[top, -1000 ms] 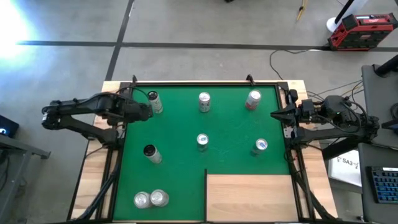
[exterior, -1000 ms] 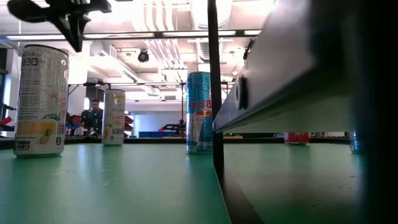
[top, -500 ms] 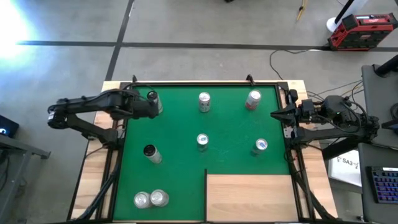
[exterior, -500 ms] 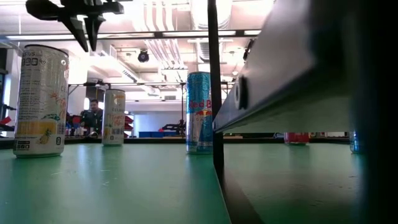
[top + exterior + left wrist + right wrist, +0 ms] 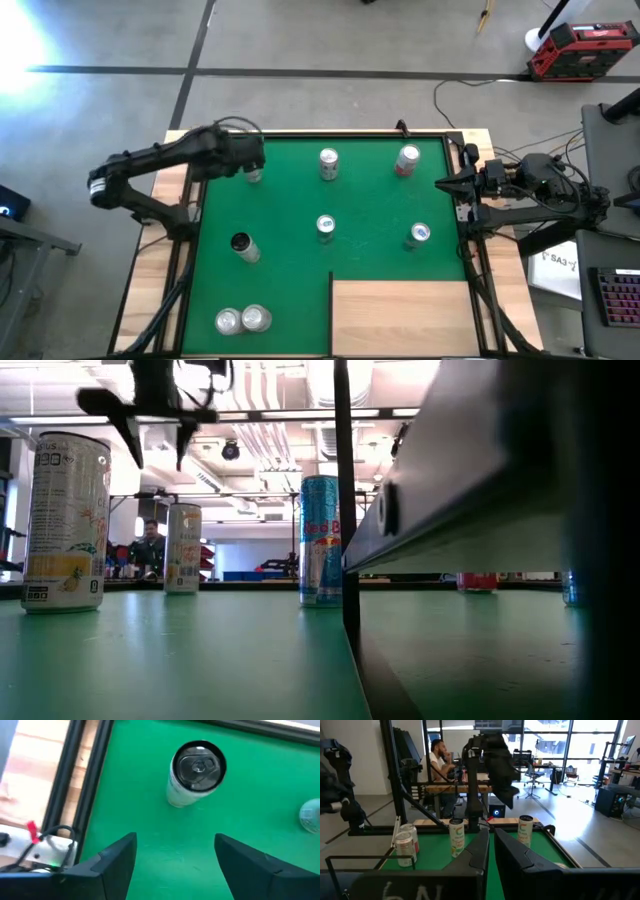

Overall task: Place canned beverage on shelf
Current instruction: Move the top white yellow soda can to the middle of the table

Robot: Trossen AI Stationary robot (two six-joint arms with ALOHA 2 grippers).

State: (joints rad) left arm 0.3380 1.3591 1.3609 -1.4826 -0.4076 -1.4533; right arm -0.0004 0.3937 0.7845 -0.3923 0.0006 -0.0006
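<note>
The step in hand is judged to be the approach to a first can: none of the cans on the green mat has yet reached the shelf, the pale plywood panel that lies bare at the near right corner of the table. The left gripper hovers over the can at the far left corner of the mat; in the left wrist view the two dark fingers stand apart with mat showing between them, the can upright beyond their tips and not touched. In the low view the same gripper hangs above can height with its prongs spread. The right gripper waits at the right edge of the mat, its fingers closed together on nothing. The next move calls for lowering the left gripper so that the fingers straddle the can's body, closing on it, lifting clear, then carrying it across the mat past the other cans to the shelf; the can is tall and narrow, so an off-centre descent could tip it. Against the earlier frames, the left arm has swung further toward the far edge of the table and its fingers, then pressed together, have parted. The right arm and all cans are unchanged in position.
</note>
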